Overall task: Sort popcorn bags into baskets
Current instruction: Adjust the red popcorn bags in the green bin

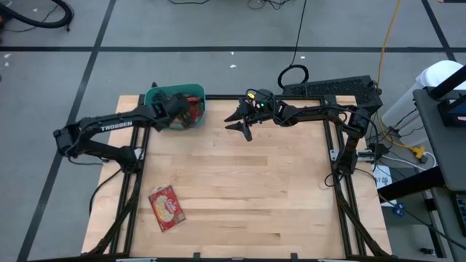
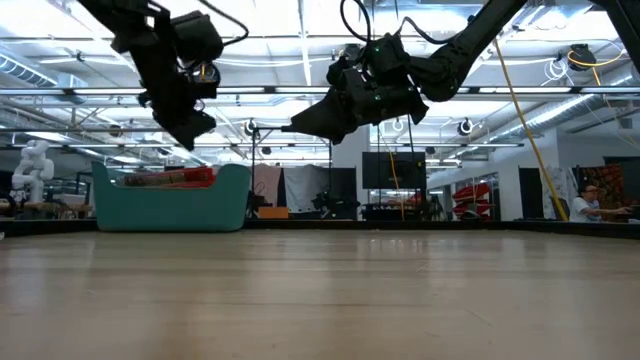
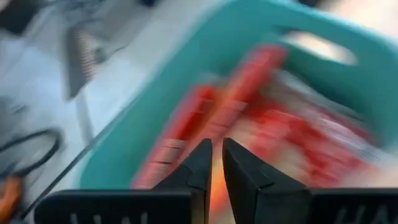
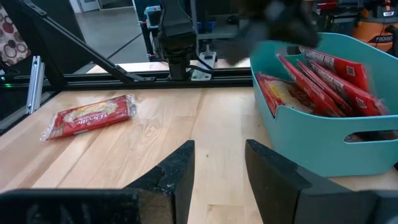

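A teal bin with low walls and rounded corners sits at the table's far left corner. Red popcorn bags stand on edge in it, leaning together and packed close, their tops above the rim. One more red bag, with a yellowish popcorn picture, lies flat on the near left of the table, well apart from the bin

One teal basket is sitting on the table; several popcorn bags are crowding inside it, uncountable, and one bag is lying well outside it.
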### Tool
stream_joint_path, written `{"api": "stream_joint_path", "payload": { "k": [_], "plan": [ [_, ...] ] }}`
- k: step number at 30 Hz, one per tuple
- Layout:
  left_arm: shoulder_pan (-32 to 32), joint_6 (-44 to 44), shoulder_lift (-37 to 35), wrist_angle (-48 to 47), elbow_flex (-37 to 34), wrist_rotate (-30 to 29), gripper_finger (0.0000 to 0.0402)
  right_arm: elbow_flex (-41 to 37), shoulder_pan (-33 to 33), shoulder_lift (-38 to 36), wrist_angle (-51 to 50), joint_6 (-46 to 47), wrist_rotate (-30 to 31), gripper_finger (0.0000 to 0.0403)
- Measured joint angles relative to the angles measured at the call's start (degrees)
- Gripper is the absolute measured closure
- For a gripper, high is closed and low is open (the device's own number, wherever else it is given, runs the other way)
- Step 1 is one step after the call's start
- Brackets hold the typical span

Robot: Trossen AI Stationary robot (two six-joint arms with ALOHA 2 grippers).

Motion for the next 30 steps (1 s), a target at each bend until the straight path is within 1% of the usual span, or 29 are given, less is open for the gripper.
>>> {"api": "stream_joint_path", "payload": {
  "k": [1, 3, 7, 9, 12, 17, 19, 24, 30],
  "plan": [
    [1.77, -0.28, 0.16, 1.17, -0.03, -1.41, 0.0358, 0.00, 0.00, 0.00, 0.11, 0.00, 0.00, 0.0268],
    [6.16, -1.82, 0.49, 2.91, -0.11, -1.04, 0.0357, 0.00, 0.00, 0.00, 0.18, 0.04, 0.00, 0.0268],
    [14.03, -6.16, 2.22, 2.92, -0.22, 2.12, 0.0357, 0.00, 0.19, 0.00, 0.13, 0.04, 0.00, 0.0268],
    [16.66, -6.66, 2.84, 2.63, -0.26, 4.28, 0.0357, 0.00, 0.38, 0.00, 0.07, 0.02, 0.00, 0.0268],
    [18.96, -5.45, 4.82, 3.95, -0.22, 8.72, 0.0357, 0.00, 0.42, 0.00, 0.06, -0.02, -0.02, 0.0268],
    [20.12, -3.80, 8.26, 3.16, -0.15, 18.96, 0.0357, 0.00, 0.39, 0.00, 0.16, -0.30, 0.00, 0.0268],
    [19.86, -3.82, 9.12, 1.72, -0.08, 21.20, 0.0357, 0.00, 0.37, 0.00, 0.16, -0.36, 0.00, 0.0268],
    [18.51, -5.23, 9.07, -1.43, 0.00, 21.97, 0.0357, 0.00, 0.37, 0.00, 0.16, -0.42, 0.00, 0.0268],
    [15.58, -7.17, 5.77, -5.25, -0.19, 23.51, 0.0357, 0.00, 0.37, 0.00, 0.18, -0.41, 0.00, 0.0268]
  ]
}}
